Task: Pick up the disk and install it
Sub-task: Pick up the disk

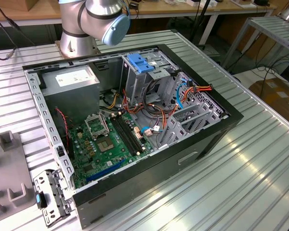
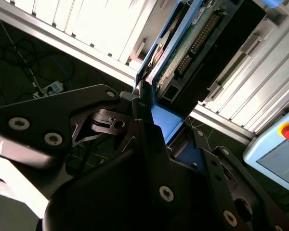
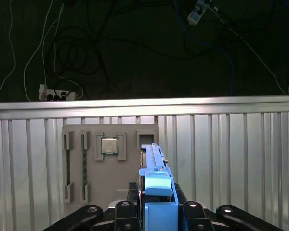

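Exterior view shows the big open computer case [image 1: 135, 120] on the metal table [image 1: 260, 183], and the arm's base [image 1: 77, 41] standing at the top middle. Both wrist views show the gripper [image 2: 161, 122] [image 3: 159, 207] shut tight on the disk [image 2: 197, 38] [image 3: 153, 156] by its blue rail [image 3: 159, 185]. The disk sticks out past the gripper, edge-on, toward a grey tray [image 3: 111, 178].

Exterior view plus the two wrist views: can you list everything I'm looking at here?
computer case: one, black, open, on the slatted metal table
motherboard: one, green, inside the case
power-supply box: one, grey, white sticker, case corner near the arm's base
latch: one, blue, atop the metal cage
tray: one, grey, on the table
processor chip: one, silver, in the tray
disk: one, blue rails, in the gripper
gripper: one, black, shut on the disk
arm: one, silver, blue cap
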`<state>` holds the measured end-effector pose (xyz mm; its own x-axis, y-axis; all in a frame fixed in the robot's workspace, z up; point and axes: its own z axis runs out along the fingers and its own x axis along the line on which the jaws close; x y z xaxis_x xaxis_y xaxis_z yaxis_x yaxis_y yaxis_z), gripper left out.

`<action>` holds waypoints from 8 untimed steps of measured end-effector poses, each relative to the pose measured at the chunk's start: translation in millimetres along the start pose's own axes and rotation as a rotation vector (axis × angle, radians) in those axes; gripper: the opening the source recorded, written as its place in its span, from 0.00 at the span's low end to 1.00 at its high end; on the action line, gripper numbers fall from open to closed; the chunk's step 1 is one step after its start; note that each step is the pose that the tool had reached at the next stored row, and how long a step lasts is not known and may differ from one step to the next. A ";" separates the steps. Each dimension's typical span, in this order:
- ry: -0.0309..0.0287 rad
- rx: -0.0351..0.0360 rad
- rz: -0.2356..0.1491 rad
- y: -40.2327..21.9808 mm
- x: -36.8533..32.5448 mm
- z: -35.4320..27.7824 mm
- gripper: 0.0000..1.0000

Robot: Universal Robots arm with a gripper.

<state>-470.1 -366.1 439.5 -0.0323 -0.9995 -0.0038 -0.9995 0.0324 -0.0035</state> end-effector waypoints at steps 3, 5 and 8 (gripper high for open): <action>0.0001 -0.0001 0.000 0.0 0.0 -0.6 0.37; 0.0000 0.0000 0.000 0.0 0.0 -1.5 0.37; 0.0000 -0.0003 0.000 -0.1 -0.1 -24.8 0.37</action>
<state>-470.1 -366.1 464.3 -0.0324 -0.9995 -0.0038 -0.9995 0.0324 -0.0031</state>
